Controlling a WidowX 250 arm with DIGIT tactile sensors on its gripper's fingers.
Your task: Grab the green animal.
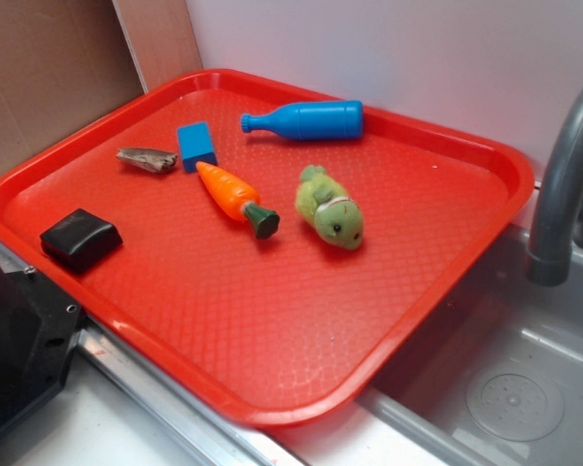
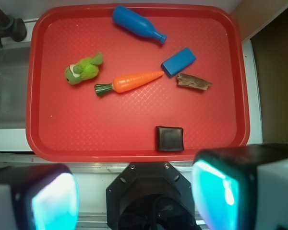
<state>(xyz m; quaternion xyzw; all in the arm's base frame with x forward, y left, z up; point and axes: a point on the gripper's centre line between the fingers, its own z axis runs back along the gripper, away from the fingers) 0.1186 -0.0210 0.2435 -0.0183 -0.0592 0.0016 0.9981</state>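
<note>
The green animal [image 1: 329, 208] [image 2: 83, 69] is a small fuzzy yellow-green plush lying on the red tray [image 1: 272, 320] [image 2: 110, 129], right of the orange carrot [image 1: 234, 196] [image 2: 130, 82]. In the wrist view my gripper [image 2: 137, 196] hangs high above the tray's near edge. Its two fingers, with glowing cyan pads [image 2: 55, 203], stand wide apart with nothing between them. The gripper itself does not show in the exterior view.
On the tray also lie a blue bottle [image 1: 306, 120] [image 2: 137, 23], a blue block [image 1: 196, 146] [image 2: 178, 61], a brown scrap [image 1: 147, 159] [image 2: 193, 81] and a black square block [image 1: 80, 239] [image 2: 170, 138]. A grey sink [image 1: 505, 388] and faucet [image 1: 564, 175] stand beside the tray. The robot's black base [image 2: 149, 196] sits below.
</note>
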